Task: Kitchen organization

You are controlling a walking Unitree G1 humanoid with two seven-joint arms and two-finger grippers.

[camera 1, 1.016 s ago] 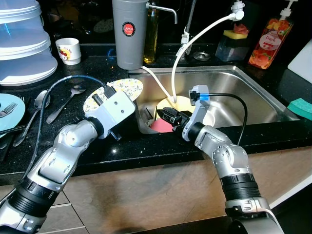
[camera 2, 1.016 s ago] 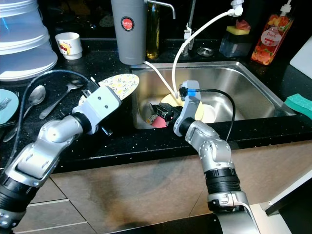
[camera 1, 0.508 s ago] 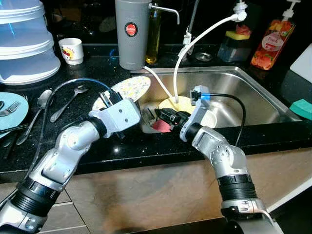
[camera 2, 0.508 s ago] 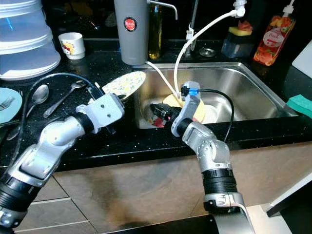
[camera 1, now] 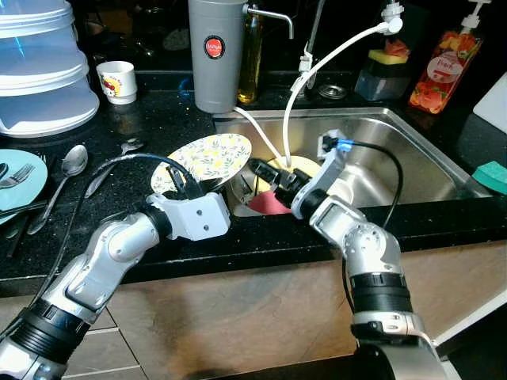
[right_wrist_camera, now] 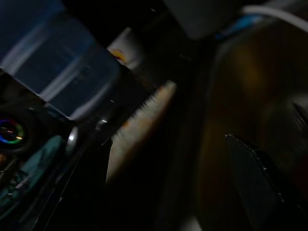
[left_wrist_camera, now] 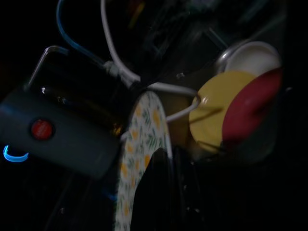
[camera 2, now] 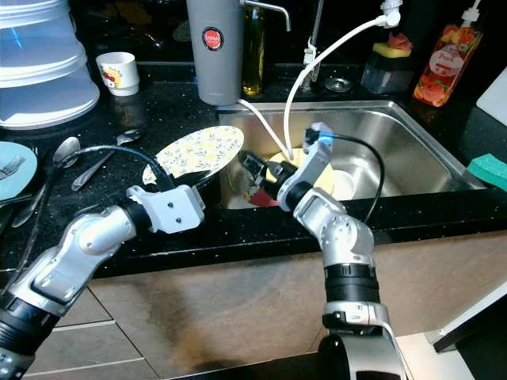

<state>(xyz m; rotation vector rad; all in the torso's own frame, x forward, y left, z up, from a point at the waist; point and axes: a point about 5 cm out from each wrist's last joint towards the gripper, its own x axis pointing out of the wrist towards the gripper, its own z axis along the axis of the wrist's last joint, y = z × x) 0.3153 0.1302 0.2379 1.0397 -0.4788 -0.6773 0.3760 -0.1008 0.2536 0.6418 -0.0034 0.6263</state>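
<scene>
My left gripper is clamped on the near rim of the patterned plate, and the plate rises from my fingers up and away toward the back of the counter, tilted, its face turned upward and its far edge overhanging the left rim of the sink. What the coming move turns on, as I judge it, is that the basin lies to the right of this gripper and just beyond it, so the plate's far edge already points toward the sink while my grip sits on the counter side. My right gripper reaches leftward over the basin toward that same plate, its tip close under the plate's right edge; it is the arm nearer the dishes in the sink, but I cannot tell whether its fingers are parted or closed. In the left wrist view the plate runs edge-on straight out from my fingers, with the basin's dishes past it. Counting: one patterned plate in my grasp; in the sink one yellow plate, one red plate and one white dish; to the left of my left gripper, on the counter, one teal plate carrying a fork, and two spoons; further back, one small cup and one grey canister.
</scene>
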